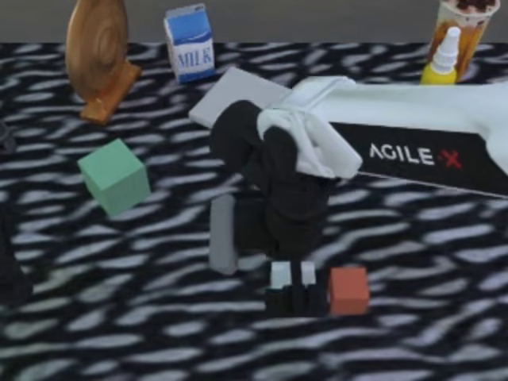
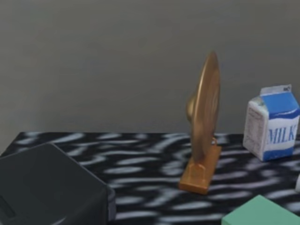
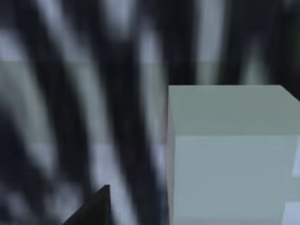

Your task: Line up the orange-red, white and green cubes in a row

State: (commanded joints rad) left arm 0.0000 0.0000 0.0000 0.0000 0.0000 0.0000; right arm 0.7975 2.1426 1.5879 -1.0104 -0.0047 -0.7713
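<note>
The white cube (image 1: pixel 286 275) stands on the patterned table, right of centre toward the front. My right gripper (image 1: pixel 295 300) points down over it, open. In the right wrist view, one dark fingertip (image 3: pixel 96 208) stands apart from the white cube (image 3: pixel 229 154), with table showing between them. The other finger is hidden. The orange-red cube (image 1: pixel 348 290) sits just right of the white one, a small gap away. The mint green cube (image 1: pixel 115 176) lies far off at the left, and its corner (image 2: pixel 262 213) shows in the left wrist view. My left arm (image 1: pixel 8 274) is parked at the left edge.
A wooden disc on a stand (image 1: pixel 99 48) and a milk carton (image 1: pixel 190 41) stand at the back left. A grey-white slab (image 1: pixel 238 95) lies partly under the right arm. A yellow bottle (image 1: pixel 443 59) and a cup (image 1: pixel 468 24) stand back right.
</note>
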